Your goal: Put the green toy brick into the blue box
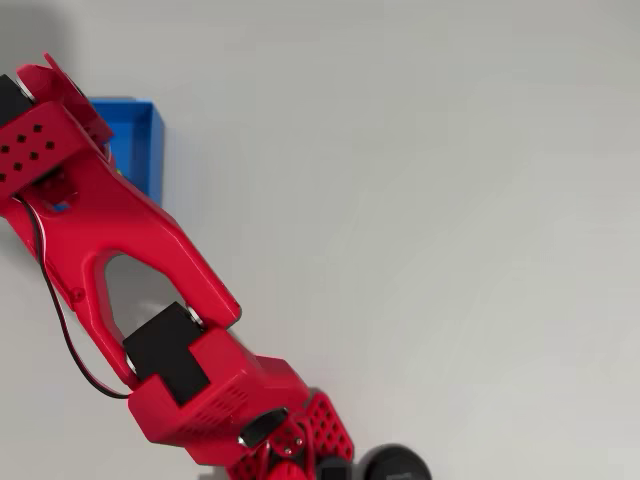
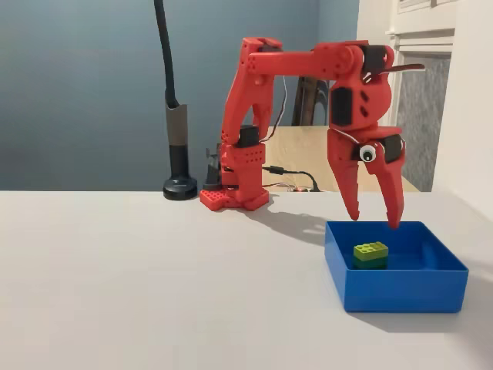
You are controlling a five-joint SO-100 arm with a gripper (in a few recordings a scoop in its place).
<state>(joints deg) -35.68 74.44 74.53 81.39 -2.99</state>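
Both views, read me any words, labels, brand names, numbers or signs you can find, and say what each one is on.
There is no readable text in either view.
The red arm, the blue box and the green toy brick show no lettering.
The gripper bears a round white-and-black mark, but it is no letter or number.

The overhead view looks straight down, close above the red arm (image 1: pixel 150 300). The fixed view faces it level across the tabletop (image 2: pixel 154 293). Both share the blue box (image 1: pixel 135 135).

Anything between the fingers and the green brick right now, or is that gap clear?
Clear. In the fixed view the open gripper hangs above the blue box; only air separates it from the green toy brick inside.
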